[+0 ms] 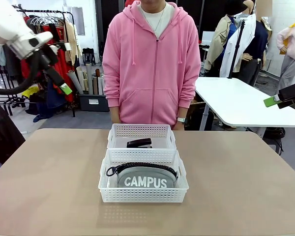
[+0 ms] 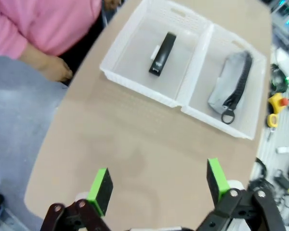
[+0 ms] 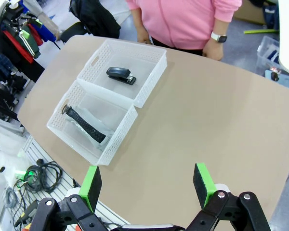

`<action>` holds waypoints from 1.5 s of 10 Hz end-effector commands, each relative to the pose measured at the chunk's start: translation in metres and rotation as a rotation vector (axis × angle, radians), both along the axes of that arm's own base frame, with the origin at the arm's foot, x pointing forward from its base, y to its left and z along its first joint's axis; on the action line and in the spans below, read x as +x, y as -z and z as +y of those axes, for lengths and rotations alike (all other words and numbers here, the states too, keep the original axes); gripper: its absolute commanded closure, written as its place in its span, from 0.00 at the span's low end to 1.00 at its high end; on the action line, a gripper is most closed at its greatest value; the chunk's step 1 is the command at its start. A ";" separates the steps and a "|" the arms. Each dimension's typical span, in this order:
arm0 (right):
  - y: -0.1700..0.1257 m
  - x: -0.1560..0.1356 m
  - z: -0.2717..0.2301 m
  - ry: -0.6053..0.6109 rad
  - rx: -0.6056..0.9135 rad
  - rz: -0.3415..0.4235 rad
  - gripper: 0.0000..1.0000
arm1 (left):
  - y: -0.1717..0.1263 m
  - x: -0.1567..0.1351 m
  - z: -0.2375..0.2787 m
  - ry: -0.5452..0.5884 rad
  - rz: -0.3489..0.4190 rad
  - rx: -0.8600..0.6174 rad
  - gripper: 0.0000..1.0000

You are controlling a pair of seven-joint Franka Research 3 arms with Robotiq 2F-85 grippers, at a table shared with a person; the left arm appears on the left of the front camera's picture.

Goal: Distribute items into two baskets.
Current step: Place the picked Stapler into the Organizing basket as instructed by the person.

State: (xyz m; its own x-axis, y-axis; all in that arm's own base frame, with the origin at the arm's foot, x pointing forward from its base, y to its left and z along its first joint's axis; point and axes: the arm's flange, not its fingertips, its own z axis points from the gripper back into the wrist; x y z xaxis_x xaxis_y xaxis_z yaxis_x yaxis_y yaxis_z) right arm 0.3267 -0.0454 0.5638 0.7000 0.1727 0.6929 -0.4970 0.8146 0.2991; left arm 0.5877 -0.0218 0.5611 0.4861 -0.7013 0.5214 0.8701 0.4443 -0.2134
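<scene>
Two white lattice baskets stand end to end at the table's middle. The near basket (image 1: 143, 189) (image 2: 233, 101) (image 3: 82, 137) holds the grey CAMPUS pouch (image 1: 146, 178) (image 2: 227, 85) (image 3: 86, 126). In the far basket (image 1: 141, 133) (image 2: 142, 65) (image 3: 139, 72) lies the black stapler (image 1: 139, 143) (image 2: 163, 53) (image 3: 121, 75). My left gripper (image 1: 64, 87) (image 2: 157, 183) hangs open high at the left, well clear of the baskets. The right gripper (image 1: 275, 102) (image 3: 147, 185) is open too, raised off the table's right side.
A person in a pink hoodie (image 1: 152, 64) stands at the far edge behind the baskets, hands down by the table edge (image 2: 55, 70) (image 3: 213, 48). A white table (image 1: 241, 101) stands at the back right. Bare tabletop (image 1: 246, 187) lies on both sides of the baskets.
</scene>
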 end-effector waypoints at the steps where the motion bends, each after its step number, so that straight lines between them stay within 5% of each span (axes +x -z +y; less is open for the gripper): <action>1: 0.000 -0.001 -0.001 0.008 -0.004 0.001 0.00 | 0.007 -0.028 0.018 -0.019 -0.017 -0.076 0.00; 8: 0.000 -0.001 -0.001 0.008 -0.004 0.001 0.00 | 0.039 -0.141 0.085 -0.154 -0.106 -0.247 0.00; 15: 0.000 -0.001 -0.001 0.008 -0.004 0.001 0.00 | 0.028 -0.159 0.107 -0.221 -0.107 -0.309 0.00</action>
